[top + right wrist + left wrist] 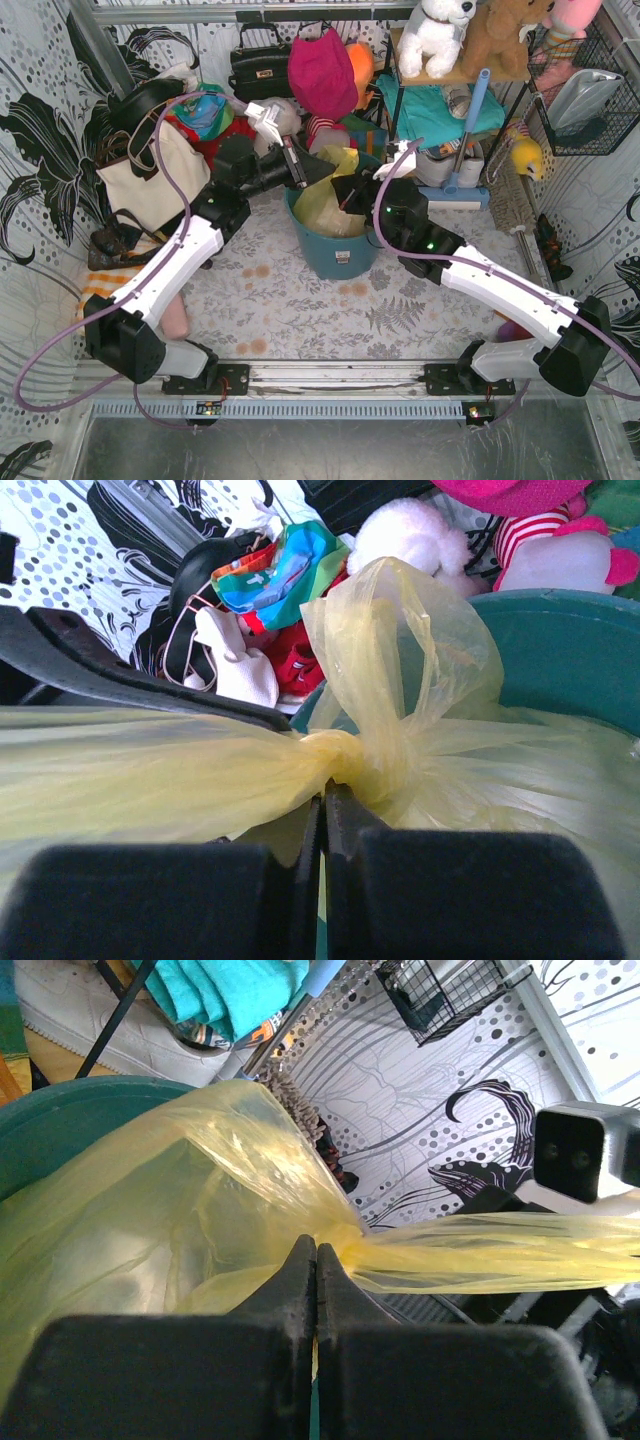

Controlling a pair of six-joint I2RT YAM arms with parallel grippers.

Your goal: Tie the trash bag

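The trash bag (322,200) sits inside the round teal bin (335,255) at the middle of the worktop (300,300), with its gathered top pulled up above the rim, where the two arms meet. The left tool (316,1250) is closed, its fingertips pinched together on the twisted yellow plastic at the neck of the bag. From that pinch a flattened strand (500,1255) runs off sideways towards the other arm. The right tool (323,805) is likewise closed, clamped on the plastic right beneath a small bunched knot (340,755). A loose ear of bag (400,630) stands upright above the knot, and a second band of plastic stretches away to the left of that view. By my reading, the step in hand is cinching: a first overhand crossing looks formed and both tails are gripped on opposite sides of it. The next move probably calls for drawing the two tools steadily apart, roughly level, to seat the knot tight. The film is thin, so a sharp pull could tear it or slip it out of the fingers. Whether the knot is a full one cannot be told from here.
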